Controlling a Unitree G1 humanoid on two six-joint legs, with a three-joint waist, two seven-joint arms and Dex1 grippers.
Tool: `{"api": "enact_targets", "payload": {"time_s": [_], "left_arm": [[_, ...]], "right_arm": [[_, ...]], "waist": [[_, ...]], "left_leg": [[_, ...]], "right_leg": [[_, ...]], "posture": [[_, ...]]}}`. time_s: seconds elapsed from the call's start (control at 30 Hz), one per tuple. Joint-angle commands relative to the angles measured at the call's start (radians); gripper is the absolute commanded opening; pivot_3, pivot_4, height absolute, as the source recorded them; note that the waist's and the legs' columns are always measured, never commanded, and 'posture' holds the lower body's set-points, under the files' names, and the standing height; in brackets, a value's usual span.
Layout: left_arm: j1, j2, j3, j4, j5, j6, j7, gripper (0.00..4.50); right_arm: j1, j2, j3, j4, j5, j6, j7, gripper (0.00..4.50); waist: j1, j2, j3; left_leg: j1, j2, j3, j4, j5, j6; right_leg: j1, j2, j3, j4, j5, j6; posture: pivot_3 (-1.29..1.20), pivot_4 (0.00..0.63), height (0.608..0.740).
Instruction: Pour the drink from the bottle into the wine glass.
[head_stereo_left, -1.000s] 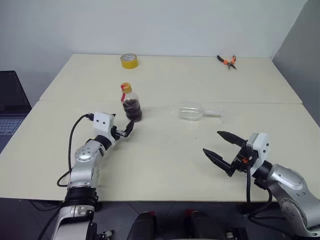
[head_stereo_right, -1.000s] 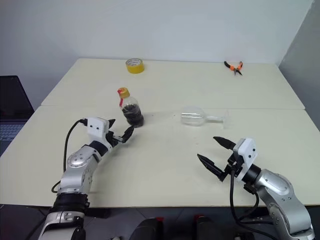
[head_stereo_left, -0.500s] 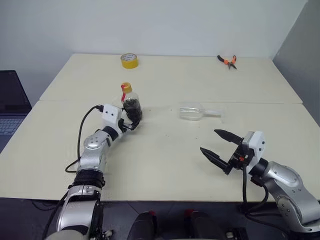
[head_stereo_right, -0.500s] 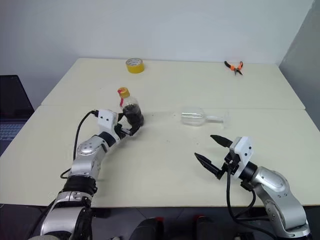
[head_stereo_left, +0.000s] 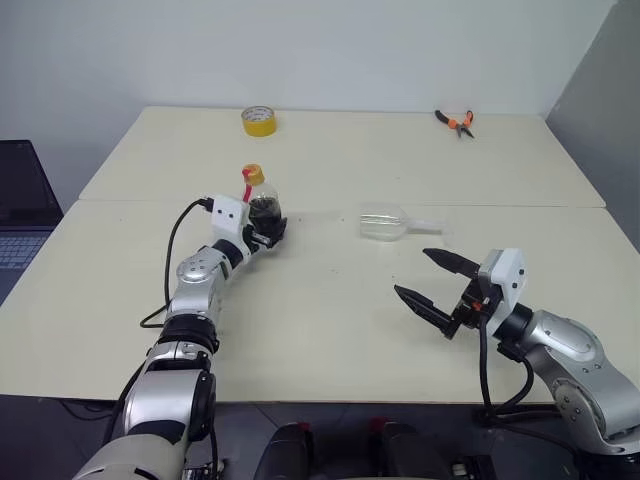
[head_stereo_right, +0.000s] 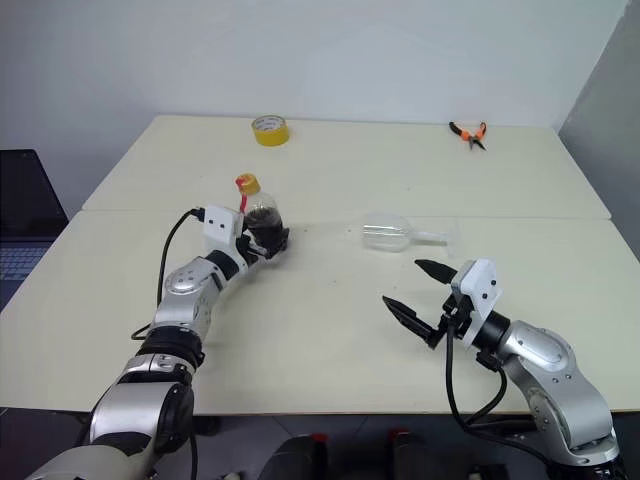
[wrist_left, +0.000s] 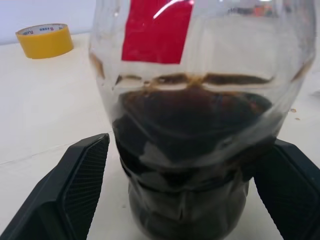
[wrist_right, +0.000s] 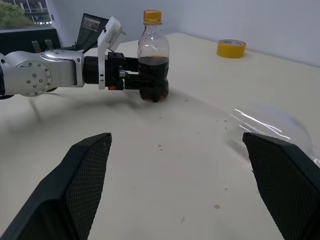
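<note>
The bottle (head_stereo_left: 262, 205) stands upright on the table, with a yellow cap, a red label and the dark drink (wrist_left: 195, 135) filling its lower half. My left gripper (head_stereo_left: 268, 228) is open, one black finger (wrist_left: 85, 175) on each side of the bottle's lower body, close against it. The wine glass (head_stereo_left: 385, 222) lies on its side at the table's middle, its stem pointing right. My right gripper (head_stereo_left: 413, 273) is open and level above the table's front right, short of the glass, with nothing between its fingers.
A yellow tape roll (head_stereo_left: 258, 121) lies at the back of the table (head_stereo_left: 330, 330), and orange-handled pliers (head_stereo_left: 453, 121) at the back right. A dark laptop (head_stereo_left: 20, 200) sits off the table's left side. A seam runs across the table behind the bottle and glass.
My left gripper has reached forward from just short of the bottle until its open fingers stand on both sides of it. The right gripper has barely shifted. Bottle and glass have not moved.
</note>
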Motion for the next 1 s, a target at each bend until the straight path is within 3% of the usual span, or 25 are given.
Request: {"api": "enact_targets", "payload": {"time_s": [0.03, 0.13, 0.23, 0.33, 0.47, 0.63, 1.0], "left_arm": [[-0.042, -0.004, 0.011, 0.022, -0.002, -0.036, -0.009, 4.49], [-0.056, -0.008, 0.012, 0.045, -0.002, -0.048, -0.015, 4.49], [-0.062, -0.014, 0.013, 0.055, -0.005, -0.055, -0.021, 3.91], [-0.062, -0.014, 0.013, 0.059, -0.004, -0.062, -0.023, 2.93], [-0.059, -0.015, 0.012, 0.050, -0.004, -0.061, -0.026, 2.21], [-0.028, -0.013, -0.001, -0.006, 0.001, -0.064, -0.040, 2.11], [0.328, 0.016, -0.160, -0.726, 0.005, 0.186, -0.140, 2.05]], "right_arm": [[-0.013, 0.000, -0.010, -0.047, 0.022, 0.009, -0.006, 4.50], [-0.015, 0.001, -0.011, -0.053, 0.022, 0.016, -0.010, 4.50], [-0.019, 0.007, -0.008, -0.058, 0.022, 0.023, -0.018, 4.50], [-0.017, 0.009, -0.007, -0.063, 0.022, 0.026, -0.021, 4.50], [-0.017, 0.012, -0.006, -0.064, 0.022, 0.029, -0.024, 4.50], [-0.015, 0.011, -0.008, -0.070, 0.022, 0.029, -0.024, 4.50], [-0.044, -0.003, -0.028, -0.230, 0.085, 0.138, -0.108, 4.50]], "waist": [[0.000, 0.000, 0.000], [0.000, 0.000, 0.000], [-0.001, 0.000, 0.000], [0.000, 0.000, 0.000], [0.000, 0.000, 0.000], [0.000, 0.000, 0.000], [-0.005, 0.000, 0.000]], "left_leg": [[0.000, 0.000, 0.000, 0.000, 0.000, 0.000], [0.000, 0.000, 0.000, 0.000, 0.000, 0.000], [0.000, 0.000, 0.000, 0.000, 0.000, 0.000], [0.000, 0.000, 0.000, 0.000, 0.000, 0.000], [0.000, 0.000, 0.000, 0.000, 0.000, 0.000], [0.000, 0.000, 0.000, 0.000, 0.000, 0.000], [-0.001, 0.001, 0.000, 0.000, 0.000, 0.000]], "right_leg": [[0.000, 0.000, 0.000, 0.000, 0.000, 0.000], [0.000, 0.000, 0.000, 0.000, 0.000, 0.000], [0.000, 0.000, 0.000, 0.000, 0.000, 0.000], [0.000, 0.000, 0.000, 0.000, 0.000, 0.000], [0.000, 0.000, 0.000, 0.000, 0.000, 0.000], [0.000, 0.000, 0.000, 0.000, 0.000, 0.000], [-0.001, 0.000, 0.001, 0.001, 0.000, 0.000]], "posture": [[0.00, 0.150, 0.740], [0.00, 0.150, 0.740], [0.00, 0.150, 0.740], [0.00, 0.150, 0.740], [0.00, 0.150, 0.740], [0.00, 0.150, 0.740], [0.00, 0.150, 0.740]]}}
